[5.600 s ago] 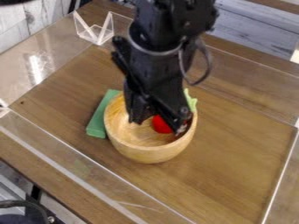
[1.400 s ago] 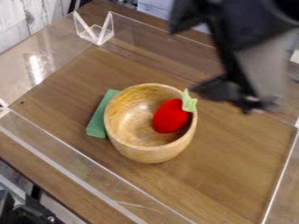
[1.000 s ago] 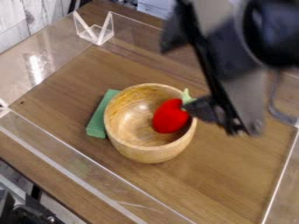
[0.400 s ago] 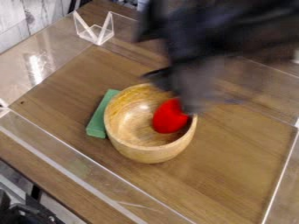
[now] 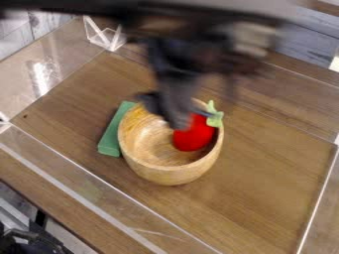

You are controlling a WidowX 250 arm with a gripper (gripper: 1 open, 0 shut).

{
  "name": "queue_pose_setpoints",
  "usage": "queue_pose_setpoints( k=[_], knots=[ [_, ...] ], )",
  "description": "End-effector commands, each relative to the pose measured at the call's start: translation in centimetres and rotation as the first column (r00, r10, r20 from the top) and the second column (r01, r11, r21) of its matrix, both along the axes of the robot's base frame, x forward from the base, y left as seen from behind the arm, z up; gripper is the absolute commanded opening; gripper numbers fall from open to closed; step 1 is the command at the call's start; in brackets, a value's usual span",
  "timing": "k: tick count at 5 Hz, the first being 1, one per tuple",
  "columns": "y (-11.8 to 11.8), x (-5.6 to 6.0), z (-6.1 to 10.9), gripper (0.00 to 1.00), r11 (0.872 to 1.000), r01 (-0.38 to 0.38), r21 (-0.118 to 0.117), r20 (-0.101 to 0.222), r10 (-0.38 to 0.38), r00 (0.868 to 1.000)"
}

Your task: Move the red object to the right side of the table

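The red object (image 5: 195,133), a small glossy toy fruit with a green stem, lies inside the wooden bowl (image 5: 143,162) near its right wall. The bowl stands left of the middle of the brown table (image 5: 272,189). My gripper (image 5: 169,103) is a dark motion-blurred shape just above the bowl's back rim, up and left of the red object. The blur hides its fingers, so I cannot tell whether they stand open or shut. Nothing shows held between them.
A green rectangular block (image 5: 110,140) sticks out from under the bowl's left side. Clear acrylic walls (image 5: 79,203) border the tabletop. A small clear stand (image 5: 106,32) sits at the back left corner. Bare wood lies to the bowl's right.
The arm has swung from the right side of the table leftward to above the bowl. The red object has stayed in the bowl.
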State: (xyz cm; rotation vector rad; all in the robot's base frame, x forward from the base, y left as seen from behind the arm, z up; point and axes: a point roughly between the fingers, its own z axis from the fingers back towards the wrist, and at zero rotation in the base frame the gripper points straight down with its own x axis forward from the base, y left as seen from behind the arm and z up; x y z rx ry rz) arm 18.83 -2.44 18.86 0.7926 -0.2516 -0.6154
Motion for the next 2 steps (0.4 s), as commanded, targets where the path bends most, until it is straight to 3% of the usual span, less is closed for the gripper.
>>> queue_pose_setpoints(
  k=[1, 2],
  knots=[
    [-1.83, -0.41, 0.87, 1.00, 0.999, -0.018, -0.034, 0.020, 0.018, 1.000],
    [-1.80, -0.92, 0.69, 1.00, 1.000, -0.010, -0.021, -0.022, 0.010, 1.000]
  ],
)
